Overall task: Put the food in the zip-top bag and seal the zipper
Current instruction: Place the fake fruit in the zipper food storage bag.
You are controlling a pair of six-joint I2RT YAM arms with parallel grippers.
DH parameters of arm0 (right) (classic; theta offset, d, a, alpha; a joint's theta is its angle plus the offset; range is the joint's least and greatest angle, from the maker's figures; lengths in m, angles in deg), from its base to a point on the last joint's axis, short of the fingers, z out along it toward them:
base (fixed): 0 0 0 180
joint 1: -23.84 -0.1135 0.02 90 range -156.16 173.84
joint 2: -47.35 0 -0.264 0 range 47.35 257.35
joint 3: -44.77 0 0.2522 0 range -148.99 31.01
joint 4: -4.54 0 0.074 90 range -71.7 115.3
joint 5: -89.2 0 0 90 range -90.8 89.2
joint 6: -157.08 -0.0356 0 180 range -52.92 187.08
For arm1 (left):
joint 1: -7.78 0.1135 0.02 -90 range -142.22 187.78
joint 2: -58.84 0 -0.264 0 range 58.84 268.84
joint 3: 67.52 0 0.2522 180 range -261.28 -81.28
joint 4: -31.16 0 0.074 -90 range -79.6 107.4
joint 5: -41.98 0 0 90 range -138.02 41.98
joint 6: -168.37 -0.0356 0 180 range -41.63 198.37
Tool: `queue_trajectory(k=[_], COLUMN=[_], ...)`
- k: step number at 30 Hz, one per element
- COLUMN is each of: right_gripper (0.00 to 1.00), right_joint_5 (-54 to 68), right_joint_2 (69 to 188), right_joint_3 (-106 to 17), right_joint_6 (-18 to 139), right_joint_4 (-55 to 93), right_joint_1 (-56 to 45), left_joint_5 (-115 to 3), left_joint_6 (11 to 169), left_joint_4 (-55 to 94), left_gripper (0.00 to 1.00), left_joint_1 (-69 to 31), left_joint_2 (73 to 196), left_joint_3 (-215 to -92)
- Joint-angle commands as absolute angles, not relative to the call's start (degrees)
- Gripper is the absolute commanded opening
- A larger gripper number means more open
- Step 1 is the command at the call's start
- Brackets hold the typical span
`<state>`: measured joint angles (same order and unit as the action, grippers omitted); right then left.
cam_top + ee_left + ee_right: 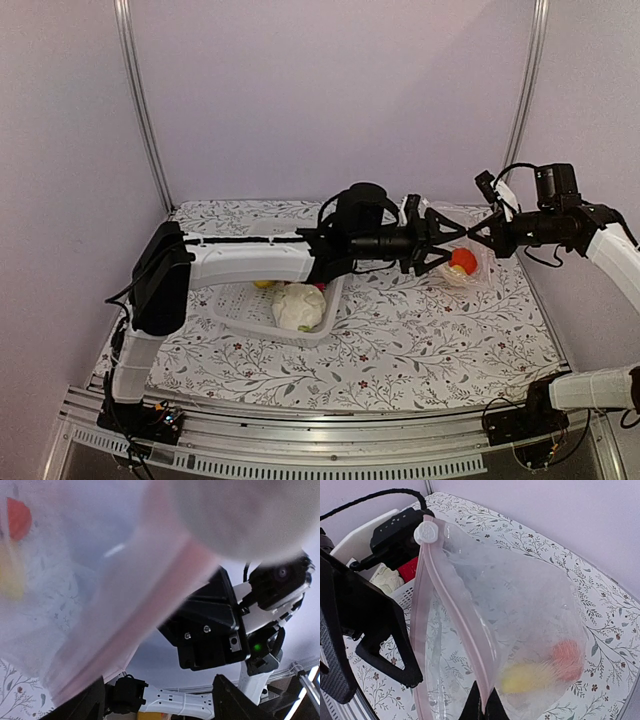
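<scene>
Zip-top bag (520, 610) between closed right fingers (471, 707)

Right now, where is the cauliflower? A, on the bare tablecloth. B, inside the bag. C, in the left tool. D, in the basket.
D: the cauliflower lies in the basket, while the bag shows just an orange fruit and a yellow piece.

The floral-patterned table (420, 345) carries a white perforated basket (238, 310).
</scene>
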<state>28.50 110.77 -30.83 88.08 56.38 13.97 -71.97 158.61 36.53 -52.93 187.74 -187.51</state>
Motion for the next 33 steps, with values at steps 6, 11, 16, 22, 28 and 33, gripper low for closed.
queue_trajectory(k=[6,11,16,22,28,33], right_gripper=[0.0,0.0,0.0,0.0,0.0,0.0], right_joint_5=[25.8,24.2,23.6,23.2,22.9,22.9], right_joint_2=[114.0,114.7,115.3,115.7,115.4,115.2], right_joint_3=[-33.6,-34.3,-35.1,-34.8,-33.5,-32.9], right_joint_6=[85.8,85.4,85.3,85.0,85.1,85.2], right_joint_4=[54.5,53.9,53.8,53.7,53.1,52.9], right_joint_1=[13.7,14.7,15.3,15.6,16.0,16.0], left_joint_5=[-69.4,-62.6,-50.1,-36.1,-26.0,-23.9], left_joint_6=[134.6,120.6,109.0,104.0,102.0,103.0], left_joint_4=[26.7,22.3,17.7,19.0,15.8,7.3], left_gripper=[0.7,0.7,0.72,0.73,0.8,0.82], left_joint_1=[-54.9,-56.7,-57.8,-58.1,-57.8,-55.6], left_joint_2=[177.1,170.5,164.5,154.9,147.4,144.7], left_joint_3=[-187.9,-181.6,-173.3,-158.8,-147.3,-143.1])
